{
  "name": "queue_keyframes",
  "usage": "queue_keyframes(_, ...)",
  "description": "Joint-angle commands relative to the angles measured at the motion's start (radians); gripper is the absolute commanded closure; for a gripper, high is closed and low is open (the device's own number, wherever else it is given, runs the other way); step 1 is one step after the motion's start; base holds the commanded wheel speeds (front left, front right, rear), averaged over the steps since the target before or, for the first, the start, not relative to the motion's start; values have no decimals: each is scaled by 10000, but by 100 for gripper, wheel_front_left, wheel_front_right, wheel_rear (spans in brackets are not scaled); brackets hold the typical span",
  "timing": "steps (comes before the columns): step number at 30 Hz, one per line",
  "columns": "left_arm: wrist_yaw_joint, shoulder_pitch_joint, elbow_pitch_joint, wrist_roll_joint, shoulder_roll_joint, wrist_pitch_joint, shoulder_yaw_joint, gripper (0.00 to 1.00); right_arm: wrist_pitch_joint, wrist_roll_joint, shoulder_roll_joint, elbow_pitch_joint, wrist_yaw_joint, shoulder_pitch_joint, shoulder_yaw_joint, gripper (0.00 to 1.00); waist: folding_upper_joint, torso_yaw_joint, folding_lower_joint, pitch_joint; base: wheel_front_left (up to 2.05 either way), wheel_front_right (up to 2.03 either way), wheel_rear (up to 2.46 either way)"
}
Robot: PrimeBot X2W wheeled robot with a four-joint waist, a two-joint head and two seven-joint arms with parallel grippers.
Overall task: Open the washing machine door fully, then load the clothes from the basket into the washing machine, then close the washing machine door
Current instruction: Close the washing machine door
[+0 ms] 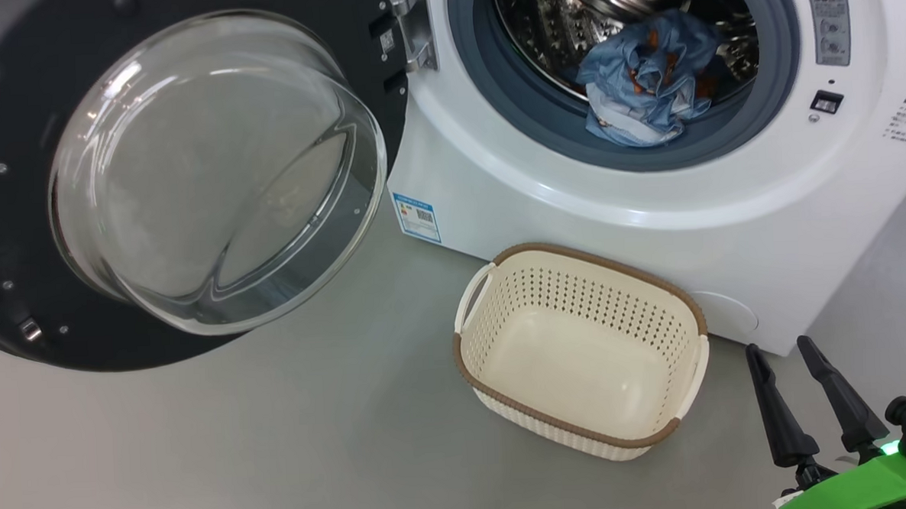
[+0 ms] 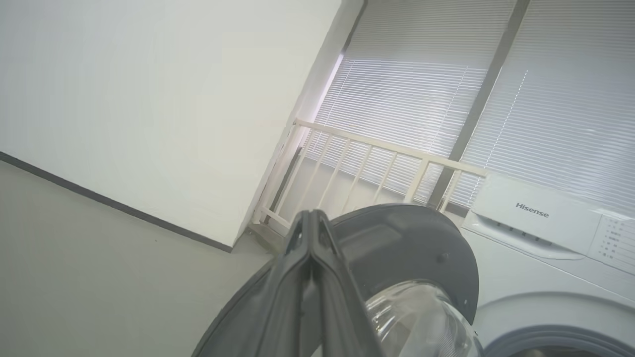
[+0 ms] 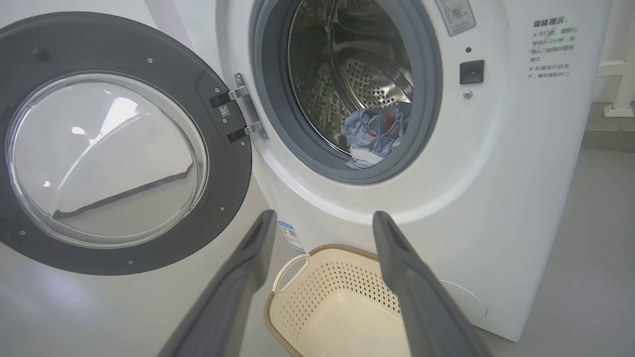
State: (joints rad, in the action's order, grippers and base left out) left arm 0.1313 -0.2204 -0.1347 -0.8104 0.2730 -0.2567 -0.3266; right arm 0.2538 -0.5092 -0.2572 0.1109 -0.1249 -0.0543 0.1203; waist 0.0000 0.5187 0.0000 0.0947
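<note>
Grey floor (image 1: 278, 446): right gripper (image 1: 780, 346) low over it, long dark fingers (image 1: 777, 416) spread, holding nothing, near cream-white perforated plastic basket (image 1: 577, 295) just beside big white front-loading washing machine (image 1: 650, 223). Left gripper (image 2: 310, 220) pressed together by glossy black-rimmed round glass door (image 1: 8, 228), swung wide open. Light-blue bear-print clothes (image 1: 648, 85) bunched in steel drum (image 1: 565, 12) mouth.

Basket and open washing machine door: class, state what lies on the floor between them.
Nothing: in the head view, the stretch of grey floor between the basket and the washing machine door is bare.
</note>
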Motion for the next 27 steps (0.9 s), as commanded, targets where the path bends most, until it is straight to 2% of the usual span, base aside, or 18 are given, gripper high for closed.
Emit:
queue_keyframes(1,-6,-921,-336,-1002,1049,-40,-345,100,80,39,-303,-301,-58,298,66,0,0,38,0,406,0,0,0)
queue_keyframes(2,-6,-921,-336,-1002,1049,-40,-345,100,80,39,-303,-301,-58,298,66,0,0,38,0,406,0,0,0)
queue_keyframes(6,-6,-2232,-1828,-3007,2086,235,-300,100,80,126,-420,-367,-58,442,4,0,0,74,0,840,0,0,0)
queue_keyframes(10,-6,-3293,-3377,-4356,2988,772,-184,100,80,192,-533,-437,-58,606,52,0,0,-5,0,1212,0,0,0)
queue_keyframes(14,-6,-4197,-4716,-5456,3607,1534,-114,100,80,208,-687,-493,-58,775,93,0,0,-88,0,1564,0,0,0)
queue_keyframes(16,-6,-4498,-5023,-5993,3719,2046,-47,100,80,223,-770,-522,-58,864,103,0,0,-119,0,1750,0,0,0)
queue_keyframes(22,-6,-5012,-5712,-6476,4224,3552,698,100,80,281,-1000,-588,-58,1088,160,0,0,-158,0,2235,0,0,0)
queue_keyframes(27,-6,-5276,-6139,-6545,4514,4397,1249,100,80,311,-1108,-617,-58,1249,270,0,0,-224,0,2495,0,0,0)
